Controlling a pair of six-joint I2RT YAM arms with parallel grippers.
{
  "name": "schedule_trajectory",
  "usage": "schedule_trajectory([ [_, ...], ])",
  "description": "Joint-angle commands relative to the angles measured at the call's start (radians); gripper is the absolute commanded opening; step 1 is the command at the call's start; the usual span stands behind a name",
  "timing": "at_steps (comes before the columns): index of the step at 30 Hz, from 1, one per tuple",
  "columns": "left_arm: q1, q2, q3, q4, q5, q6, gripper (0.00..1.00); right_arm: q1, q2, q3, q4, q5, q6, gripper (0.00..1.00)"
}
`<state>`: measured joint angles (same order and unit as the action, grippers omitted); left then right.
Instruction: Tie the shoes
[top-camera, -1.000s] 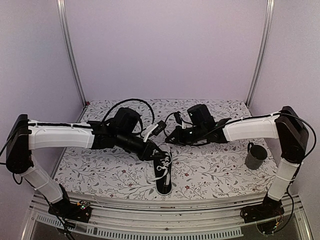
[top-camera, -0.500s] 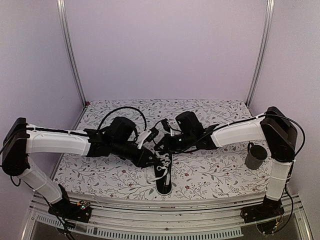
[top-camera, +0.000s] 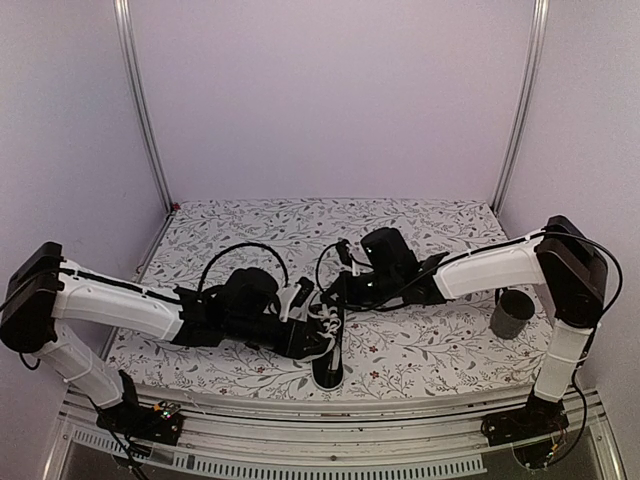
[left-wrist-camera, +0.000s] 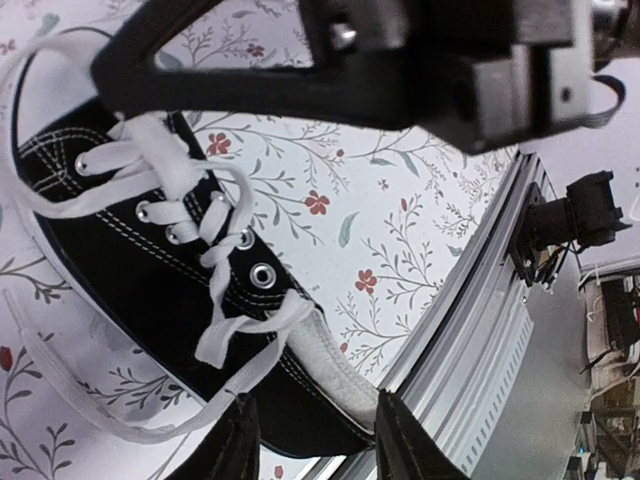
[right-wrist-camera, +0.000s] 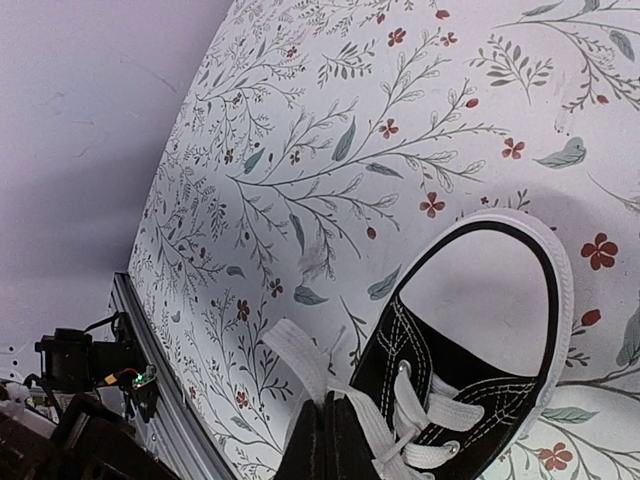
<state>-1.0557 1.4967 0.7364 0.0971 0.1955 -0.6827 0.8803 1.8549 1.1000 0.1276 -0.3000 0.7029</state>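
The black sneaker (top-camera: 328, 362) with white laces lies near the table's front edge, its opening toward the front. In the left wrist view the shoe (left-wrist-camera: 150, 270) runs under my left gripper (left-wrist-camera: 318, 445), which is open, its fingers apart over the shoe's opening end. In the top view the left gripper (top-camera: 315, 335) is low over the laces. My right gripper (right-wrist-camera: 327, 435) is shut on a white lace (right-wrist-camera: 305, 365) just left of the shoe's (right-wrist-camera: 470, 350) toe end. In the top view the right gripper (top-camera: 336, 292) is at the shoe's far end.
A dark grey mug (top-camera: 512, 312) stands at the right of the floral table cloth (top-camera: 420, 340). The metal front rail (left-wrist-camera: 480, 330) runs close beside the shoe. The right arm's black body (left-wrist-camera: 350, 60) hangs just beyond the left gripper.
My left gripper moved toward the front and down onto the shoe's laces. My right gripper moved left and down to the shoe's far end.
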Motion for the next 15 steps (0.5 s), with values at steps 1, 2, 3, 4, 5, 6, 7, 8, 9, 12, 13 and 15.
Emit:
schedule_trajectory([
  [1, -0.020, 0.034, -0.018, 0.075, -0.023, -0.096, 0.42, -0.006, -0.055, -0.015, 0.007, 0.031, 0.007, 0.02],
  [2, -0.022, 0.042, -0.014, 0.075, -0.025, -0.097, 0.43, -0.007, -0.055, -0.015, 0.007, 0.031, 0.006, 0.02],
  [3, -0.024, 0.050, -0.009, 0.075, -0.028, -0.094, 0.44, -0.007, -0.057, -0.016, 0.008, 0.030, 0.006, 0.02],
  [4, -0.023, 0.057, -0.005, 0.075, -0.033, -0.089, 0.44, -0.007, -0.058, -0.016, 0.007, 0.028, 0.006, 0.02],
  [5, -0.023, 0.066, 0.003, 0.073, -0.037, -0.082, 0.44, -0.007, -0.057, -0.016, 0.007, 0.027, 0.006, 0.02],
  [6, -0.023, 0.076, 0.009, 0.070, -0.039, -0.076, 0.44, -0.008, -0.058, -0.015, 0.008, 0.026, 0.005, 0.02],
  [7, -0.023, 0.088, 0.019, 0.063, -0.039, -0.069, 0.44, -0.007, -0.058, -0.015, 0.008, 0.025, 0.004, 0.02],
  [8, -0.023, 0.106, 0.033, 0.056, -0.039, -0.064, 0.44, -0.008, -0.058, -0.017, 0.007, 0.025, 0.004, 0.02],
  [9, -0.023, 0.114, 0.040, 0.049, -0.037, -0.059, 0.44, -0.007, -0.058, -0.018, 0.007, 0.024, 0.004, 0.02],
  [12, -0.024, 0.145, 0.070, 0.044, -0.029, -0.056, 0.44, -0.009, -0.061, -0.022, 0.009, 0.025, 0.003, 0.02],
  [13, -0.023, 0.152, 0.076, 0.045, -0.025, -0.054, 0.44, -0.009, -0.062, -0.022, 0.009, 0.025, 0.004, 0.02],
  [15, -0.023, 0.162, 0.088, 0.050, -0.023, -0.053, 0.45, -0.009, -0.065, -0.027, 0.010, 0.025, 0.006, 0.02],
])
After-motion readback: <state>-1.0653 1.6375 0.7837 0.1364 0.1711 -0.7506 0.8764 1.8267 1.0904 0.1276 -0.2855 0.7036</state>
